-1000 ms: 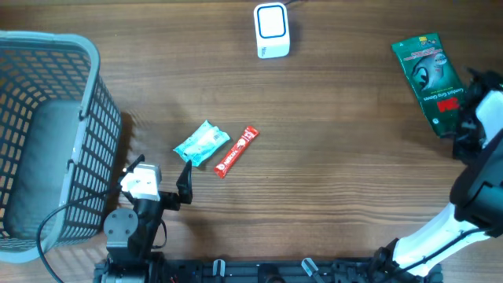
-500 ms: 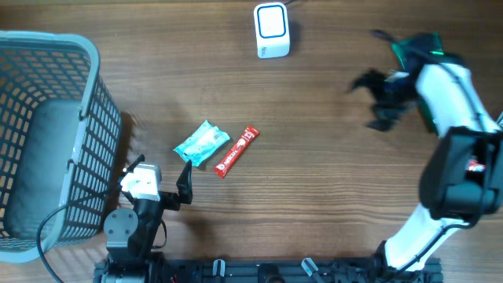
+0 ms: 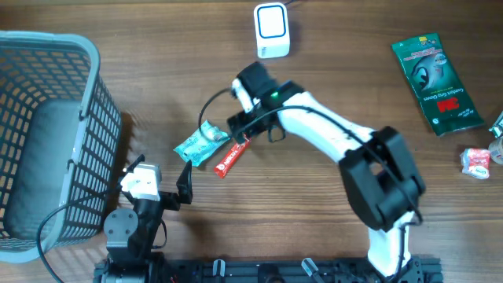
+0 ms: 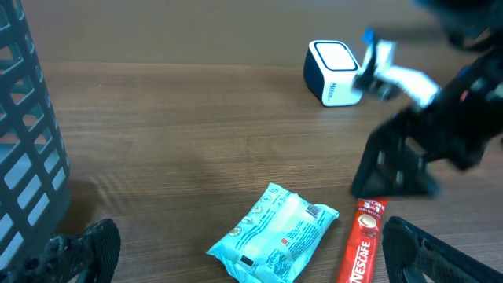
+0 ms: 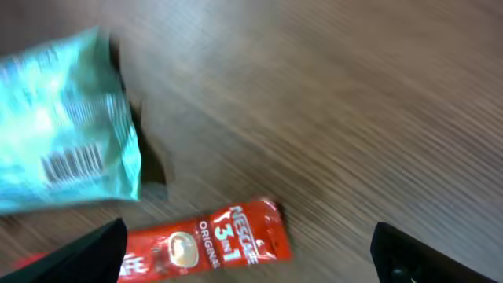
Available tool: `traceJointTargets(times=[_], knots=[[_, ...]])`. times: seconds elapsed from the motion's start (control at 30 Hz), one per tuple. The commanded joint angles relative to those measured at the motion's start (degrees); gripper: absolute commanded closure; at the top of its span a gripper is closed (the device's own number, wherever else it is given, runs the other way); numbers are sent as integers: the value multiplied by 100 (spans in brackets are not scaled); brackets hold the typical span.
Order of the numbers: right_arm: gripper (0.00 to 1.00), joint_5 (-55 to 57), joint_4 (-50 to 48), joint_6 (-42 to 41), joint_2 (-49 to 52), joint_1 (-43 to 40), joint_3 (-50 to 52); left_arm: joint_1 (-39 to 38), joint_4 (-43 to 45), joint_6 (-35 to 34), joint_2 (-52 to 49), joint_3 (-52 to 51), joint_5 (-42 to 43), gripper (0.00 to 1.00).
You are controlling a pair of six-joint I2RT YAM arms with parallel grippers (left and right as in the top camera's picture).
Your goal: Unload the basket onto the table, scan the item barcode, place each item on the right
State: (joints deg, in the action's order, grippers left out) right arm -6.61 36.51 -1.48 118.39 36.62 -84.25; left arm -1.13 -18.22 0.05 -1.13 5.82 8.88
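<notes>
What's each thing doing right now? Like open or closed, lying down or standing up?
red coffee stick, lying flat, not held.
teal packet, flat, barcode facing up.
right gripper, open, over the red coffee stick's end.
left gripper, open, holding nothing.
scanner, standing upright.
basket, upright.
green packet, lying flat.

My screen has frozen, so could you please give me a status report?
Left gripper: jaws open, empty. Right gripper: jaws open over red sachet, teal packet alongside. Scanner unobstructed.

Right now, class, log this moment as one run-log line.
right jaws: open, over Nescafe sachet | left jaws: open, beside basket | teal packet: beside sachet | scanner: untouched | held: nothing
</notes>
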Motion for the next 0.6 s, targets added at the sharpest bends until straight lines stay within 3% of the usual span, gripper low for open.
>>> traceJointTargets(times=[0.0, 0.07, 0.13, 0.27, 0.33, 0.37, 0.4, 0.5, 0.57], knots=[[0, 120, -31, 1473, 330, -74, -55, -15, 11, -52, 31, -22, 50, 0], [5, -116, -35, 1998, 466, -74, -52, -15, 11, -55, 31, -22, 50, 0], [29, -116, 52, 2098, 516, -74, -55, -15, 11, -55, 31, -22, 52, 0], [64, -1058, 612, 2798, 516, -74, -55, -15, 11, -52, 31, -22, 50, 0], [95, -1211, 868, 2841, 516, -74, -52, -15, 11, -52, 31, -22, 52, 0], [96, -1204, 935, 2765, 516, -76, -55, -15, 11, -52, 31, -22, 50, 0], [96, -1099, 935, 2417, 516, -85, -59, -15, 11, -52, 31, -22, 52, 0], [96, 46, 1427, -835, 442, -188, -546, -15, 11, -52, 31, -22, 50, 0], [96, 208, 2159, -2708, 391, -310, -1016, -15, 11, -55, 31, -22, 52, 0]])
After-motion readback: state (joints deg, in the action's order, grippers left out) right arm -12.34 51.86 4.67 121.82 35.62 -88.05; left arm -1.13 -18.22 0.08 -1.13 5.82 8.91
